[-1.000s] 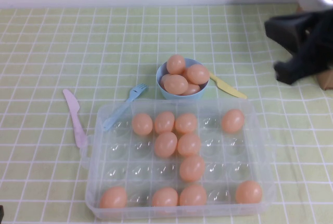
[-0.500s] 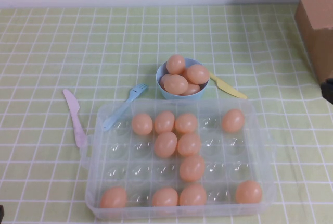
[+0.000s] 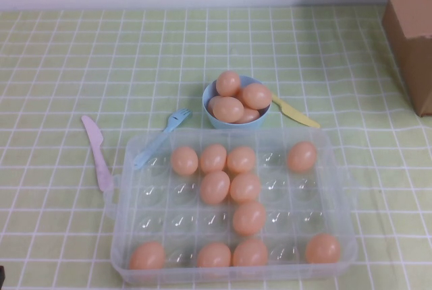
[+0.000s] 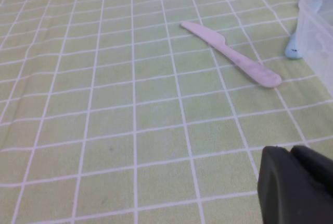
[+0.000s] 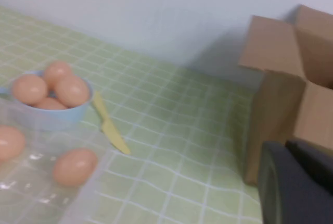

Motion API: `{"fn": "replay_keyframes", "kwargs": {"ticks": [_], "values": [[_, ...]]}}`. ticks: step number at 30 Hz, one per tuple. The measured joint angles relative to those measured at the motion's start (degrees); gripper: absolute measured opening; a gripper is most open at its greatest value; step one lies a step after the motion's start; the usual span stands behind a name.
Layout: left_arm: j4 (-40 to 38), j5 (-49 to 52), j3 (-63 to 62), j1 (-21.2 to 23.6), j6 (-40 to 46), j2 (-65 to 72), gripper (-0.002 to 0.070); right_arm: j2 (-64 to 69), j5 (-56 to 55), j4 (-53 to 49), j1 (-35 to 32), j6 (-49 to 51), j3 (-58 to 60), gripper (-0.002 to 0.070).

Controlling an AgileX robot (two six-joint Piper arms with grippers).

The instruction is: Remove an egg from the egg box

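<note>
- The egg box [image 3: 233,263] is sitting at the near middle of the checked green cloth [image 3: 67,67], holding eleven eggs in its cups — one egg [image 3: 302,156] is lying alone in the far right corner cup.
- A blue bowl [image 3: 236,120] is standing just beyond the box's far wall, heaped with more eggs.
- A blue fork [image 3: 160,137] is lying with its handle reaching under the box's far left corner; a pink knife [image 3: 98,153] is lying on the cloth just left of the box, and a yellow knife [image 3: 295,112] is lying just right of the bowl.
- A cardboard box [image 3: 410,27] is standing at the far right edge.
- My left gripper [image 4: 296,187] is hovering low over bare cloth near the pink knife; I cannot tell how its jaws are standing.
- My right gripper [image 5: 296,185] is hanging near the cardboard box, off the box's right side — again, I cannot tell its jaws.
</note>
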Motion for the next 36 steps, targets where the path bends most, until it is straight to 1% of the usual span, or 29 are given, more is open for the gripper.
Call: {"fn": "replay_keyframes", "kwargs": {"ticks": [5, 9, 14, 19, 21, 24, 26, 30, 36], "values": [[0.0, 0.0, 0.0, 0.0, 0.0, 0.0, -0.0005, -8.5, 0.0, 3.9, -11.1, 0.0, 7.0, -0.0017], [0.0, 0.0, 0.0, 0.0, 0.0, 0.0, -0.0005, -15.3, 0.0, 5.4, -16.5, 0.0, 12.0, -0.0017], [0.0, 0.0, 0.0, 0.0, 0.0, 0.0, -0.0005, -18.5, 0.0, 9.1, -17.4, 0.0, 16.5, -0.0017], [0.0, 0.0, 0.0, 0.0, 0.0, 0.0, -0.0004, -18.6, 0.1, 11.0, -17.5, 0.1, 17.7, -0.0017], [0.0, 0.0, 0.0, 0.0, 0.0, 0.0, -0.0004, -18.6, 0.5, 7.2, -17.5, 4.3, 17.7, -0.0017], [0.0, 0.0, 0.0, 0.0, 0.0, 0.0, -0.0005, -19.6, 2.8, -2.7, -17.5, 16.9, 17.7, -0.0017], [0.0, 0.0, 0.0, 0.0, 0.0, 0.0, -0.0004, -20.9, 6.0, -6.8, -17.5, 22.9, 17.7, -0.0017], [0.0, 0.0, 0.0, 0.0, 0.0, 0.0, -0.0005, -21.7, 12.5, -9.0, -17.5, 26.3, 17.7, -0.0017], [0.0, 0.0, 0.0, 0.0, 0.0, 0.0, -0.0004, -21.7, 14.4, -8.1, -17.5, 26.9, 17.7, -0.0017]]}}
